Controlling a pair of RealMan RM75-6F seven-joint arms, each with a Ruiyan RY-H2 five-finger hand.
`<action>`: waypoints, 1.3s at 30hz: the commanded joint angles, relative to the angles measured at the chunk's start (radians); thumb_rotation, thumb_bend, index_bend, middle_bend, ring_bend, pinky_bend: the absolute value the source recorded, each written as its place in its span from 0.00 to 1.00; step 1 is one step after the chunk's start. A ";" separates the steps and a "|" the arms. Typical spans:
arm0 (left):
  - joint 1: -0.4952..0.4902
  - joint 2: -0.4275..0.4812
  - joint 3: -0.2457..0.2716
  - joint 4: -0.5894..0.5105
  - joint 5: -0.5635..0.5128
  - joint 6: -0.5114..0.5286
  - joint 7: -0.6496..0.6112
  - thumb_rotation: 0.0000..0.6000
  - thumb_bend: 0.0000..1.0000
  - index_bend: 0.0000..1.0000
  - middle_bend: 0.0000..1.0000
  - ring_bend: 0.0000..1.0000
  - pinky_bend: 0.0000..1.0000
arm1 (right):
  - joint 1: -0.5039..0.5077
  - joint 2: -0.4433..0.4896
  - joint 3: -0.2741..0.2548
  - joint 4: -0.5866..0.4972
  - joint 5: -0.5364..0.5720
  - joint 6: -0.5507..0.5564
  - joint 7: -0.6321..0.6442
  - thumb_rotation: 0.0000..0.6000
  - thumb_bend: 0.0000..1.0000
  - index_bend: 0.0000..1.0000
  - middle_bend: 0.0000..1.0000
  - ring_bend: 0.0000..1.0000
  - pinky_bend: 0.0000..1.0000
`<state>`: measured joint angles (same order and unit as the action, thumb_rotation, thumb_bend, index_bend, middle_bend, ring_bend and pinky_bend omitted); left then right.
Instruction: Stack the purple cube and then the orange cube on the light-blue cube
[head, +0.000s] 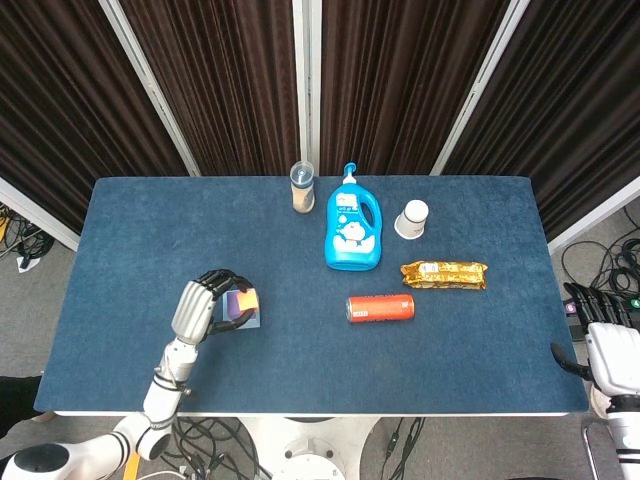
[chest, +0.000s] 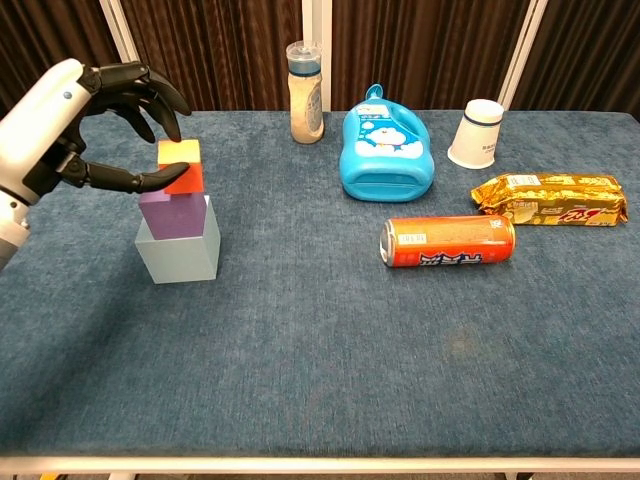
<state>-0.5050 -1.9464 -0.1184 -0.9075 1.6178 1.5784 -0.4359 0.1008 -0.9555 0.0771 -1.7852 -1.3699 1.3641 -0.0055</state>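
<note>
The light-blue cube (chest: 180, 255) stands on the table at the left, with the purple cube (chest: 172, 215) on top of it. The orange cube (chest: 182, 155) sits on the purple one, set a little to the right. My left hand (chest: 60, 120) pinches the orange cube: the thumb lies against its front face and the fingers arch over its top. From the head view the stack (head: 243, 305) is partly covered by my left hand (head: 195, 305). My right hand (head: 608, 345) hangs off the table's right edge, holding nothing, fingers extended.
At the back stand a beige bottle (chest: 306, 92), a blue detergent bottle (chest: 385, 150) lying flat and an upturned paper cup (chest: 478, 133). A snack bar (chest: 550, 198) and an orange can (chest: 448, 241) on its side lie to the right.
</note>
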 joint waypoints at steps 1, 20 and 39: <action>-0.003 -0.001 0.002 0.010 0.001 -0.004 -0.011 1.00 0.29 0.47 0.64 0.43 0.47 | 0.002 -0.001 0.001 -0.001 0.005 -0.004 -0.005 1.00 0.23 0.04 0.07 0.00 0.00; -0.019 0.068 0.003 -0.087 0.007 -0.024 -0.092 1.00 0.29 0.47 0.64 0.43 0.47 | 0.008 -0.013 0.001 -0.001 0.016 -0.012 -0.032 1.00 0.23 0.04 0.07 0.00 0.00; -0.034 0.025 0.003 0.077 0.001 -0.024 -0.200 1.00 0.30 0.47 0.64 0.43 0.47 | 0.019 -0.018 -0.006 -0.002 0.018 -0.036 -0.053 1.00 0.23 0.04 0.07 0.00 0.00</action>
<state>-0.5390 -1.9223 -0.1145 -0.8354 1.6211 1.5547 -0.6317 0.1199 -0.9741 0.0708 -1.7874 -1.3525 1.3284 -0.0582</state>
